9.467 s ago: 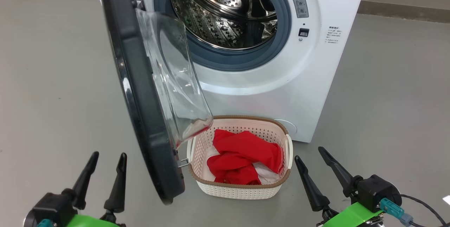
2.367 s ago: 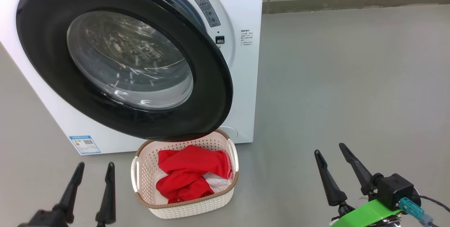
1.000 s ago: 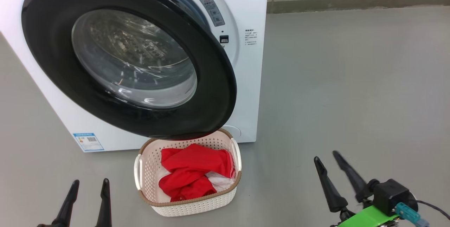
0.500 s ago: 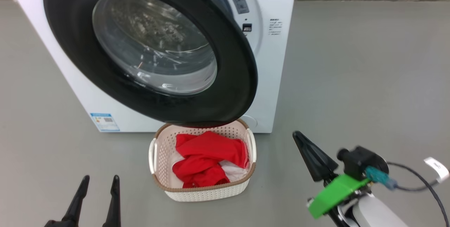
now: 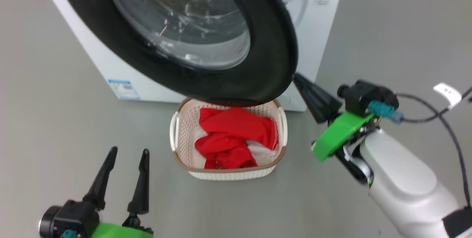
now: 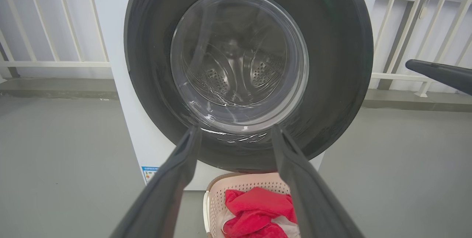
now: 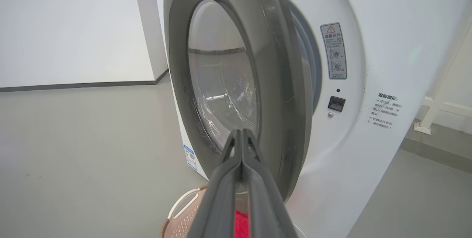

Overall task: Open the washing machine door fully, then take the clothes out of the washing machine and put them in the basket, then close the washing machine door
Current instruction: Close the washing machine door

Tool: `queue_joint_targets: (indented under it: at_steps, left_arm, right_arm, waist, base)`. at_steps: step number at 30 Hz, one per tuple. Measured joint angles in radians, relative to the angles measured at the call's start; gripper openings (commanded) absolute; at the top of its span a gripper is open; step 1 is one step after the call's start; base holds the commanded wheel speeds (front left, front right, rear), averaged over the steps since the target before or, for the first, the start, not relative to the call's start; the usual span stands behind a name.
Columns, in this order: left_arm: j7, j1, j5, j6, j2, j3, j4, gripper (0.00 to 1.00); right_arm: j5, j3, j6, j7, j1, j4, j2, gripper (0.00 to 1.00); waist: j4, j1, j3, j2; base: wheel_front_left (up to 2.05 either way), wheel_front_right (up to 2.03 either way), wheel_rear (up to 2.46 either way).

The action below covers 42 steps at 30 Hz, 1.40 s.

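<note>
Clothes (image 5: 236,131), red and white, lie in the basket (image 5: 228,173) in front of the washing machine (image 5: 317,31). The washing machine door (image 5: 273,46) hangs partly open above it. My right gripper (image 5: 300,81) is pinched tight on nothing, tips just beside the door's edge. My left gripper (image 5: 129,151) is spread wide, empty.
</note>
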Motion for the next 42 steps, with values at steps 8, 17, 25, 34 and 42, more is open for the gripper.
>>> queue_joint_targets:
  at_steps: [8,17,25,34,42]
  left_arm:
    - [0.0,-0.063,-0.01,-0.001,-0.003,-0.026,0.001,1.0]
    - [0.0,-0.126,-0.02,-0.001,-0.007,-0.041,0.005,1.0]
    - [-0.001,-0.145,-0.037,-0.001,-0.008,-0.059,0.022,1.0]
    - [-0.001,-0.173,-0.056,-0.001,-0.007,-0.084,0.023,1.0]
    - [-0.001,-0.196,-0.072,-0.001,-0.007,-0.091,-0.005,1.0]
  right_arm:
    - [0.046,0.042,0.0,0.0,-0.141,0.029,-0.036,0.0]
    - [0.055,0.008,0.004,0.0,-0.25,0.047,-0.069,0.0]
    - [0.056,-0.001,0.007,0.0,-0.296,0.068,-0.073,0.0]
    - [0.056,-0.071,0.008,0.0,-0.418,0.153,-0.106,0.0]
    - [0.065,-0.246,0.018,-0.012,-0.502,0.202,-0.117,0.0]
  waist:
    - [0.055,0.0001,0.098,0.0]
    - [0.106,0.0,0.201,0.0]
    - [0.135,0.0,0.242,0.0]
    - [0.166,0.0,0.28,0.0]
    - [0.186,0.0,0.325,0.0]
  base:
    - [0.0,0.0,0.0]
    - [0.0,0.0,0.0]
    - [0.0,0.0,0.0]
    - [0.0,0.0,0.0]
    - [0.0,0.0,0.0]
